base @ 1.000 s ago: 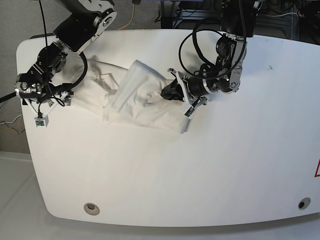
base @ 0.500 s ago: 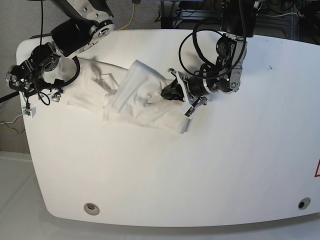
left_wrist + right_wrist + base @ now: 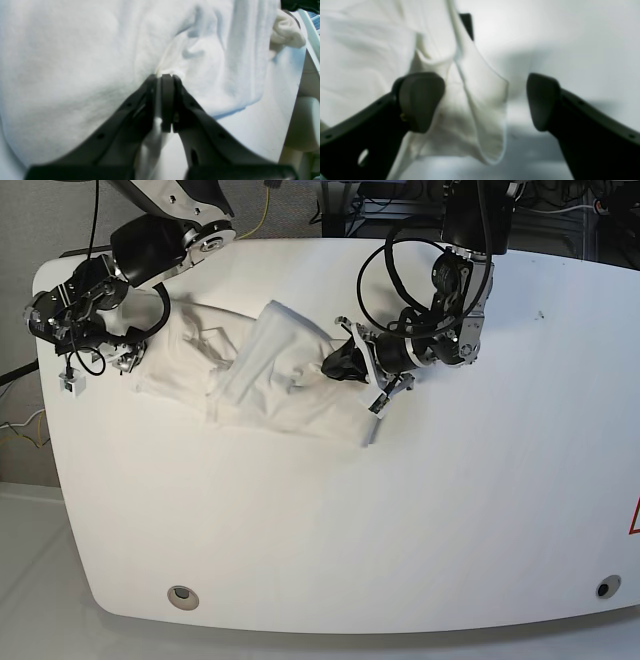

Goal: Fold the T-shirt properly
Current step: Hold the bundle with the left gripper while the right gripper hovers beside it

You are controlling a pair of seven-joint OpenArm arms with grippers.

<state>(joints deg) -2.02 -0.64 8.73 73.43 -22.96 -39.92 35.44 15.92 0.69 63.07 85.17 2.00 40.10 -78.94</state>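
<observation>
The white T-shirt (image 3: 270, 380) lies crumpled in a diagonal heap on the white table (image 3: 400, 510), with no print showing. My left gripper (image 3: 337, 366) is at the heap's right end, and the left wrist view shows that gripper (image 3: 166, 77) shut on a pinch of the T-shirt (image 3: 75, 50). My right gripper (image 3: 128, 356) sits at the shirt's left end. In the right wrist view it (image 3: 482, 100) is open, and a loose flap of the T-shirt (image 3: 485, 82) lies between its fingertips (image 3: 420, 100). A small dark patch (image 3: 467, 25) shows on the cloth behind.
The table's rounded left edge (image 3: 50, 380) runs close to the right arm. Two round holes (image 3: 182, 596) (image 3: 606, 587) sit near the front edge. Black cables (image 3: 400, 270) loop around the left arm, with equipment beyond the far edge.
The right arm swung out to the left and up, then came back in to the shirt's left end. The left arm and its pinch of cloth stayed put.
</observation>
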